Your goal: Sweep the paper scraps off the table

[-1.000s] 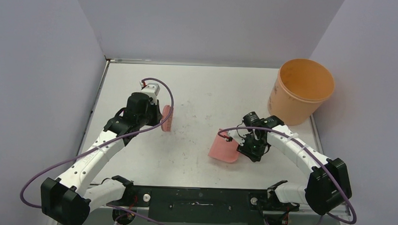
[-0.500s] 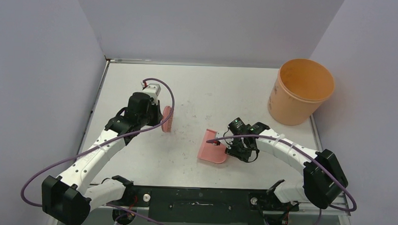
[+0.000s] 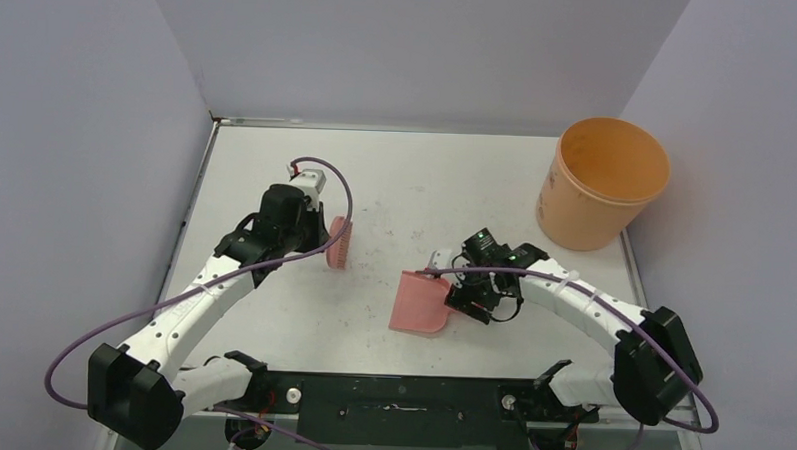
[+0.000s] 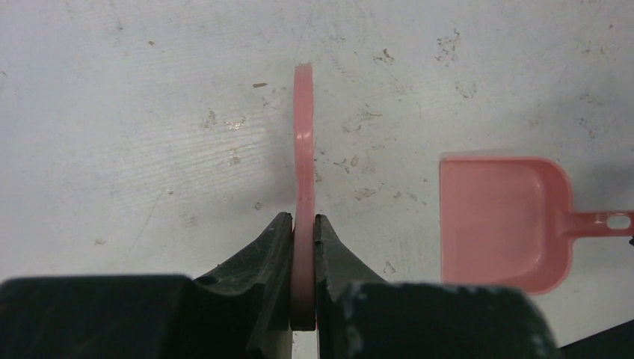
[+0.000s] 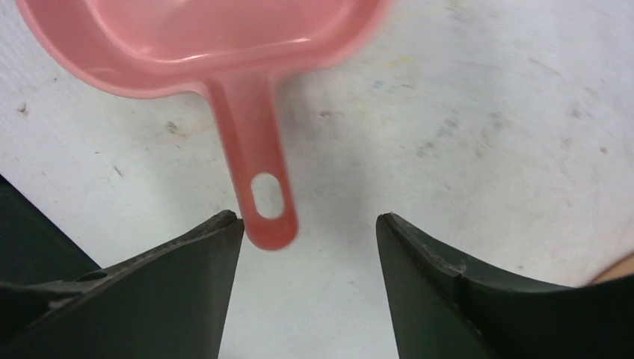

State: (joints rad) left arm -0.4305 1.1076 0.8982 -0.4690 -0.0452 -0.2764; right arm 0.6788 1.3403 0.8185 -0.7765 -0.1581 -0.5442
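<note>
I can see no paper scraps anywhere on the table (image 3: 396, 185). There are only small grey marks and specks on the white top. The pink dustpan (image 4: 501, 221) lies flat near the middle, and it is empty inside. The orange bucket (image 3: 601, 182) stands at the far right corner. I cannot see down to its bottom, so I cannot tell if the scraps are in there.

The left claw (image 4: 303, 221) is pressed tight on the pink brush (image 4: 303, 134) and holds it up on its thin edge, well apart from the pan. The right claw (image 5: 310, 224) is spread wide. The end of the pan's handle sits just beside one finger, and nothing pinches it.

I think the sweeping is done and this is the tidy-up part, with the pan set down and the brush left to put away.

Next, the right arm should go straight up and back so its fingers do not bump the handle and slide the pan. Then the left arm should lower the brush onto the table and open up gently
</note>
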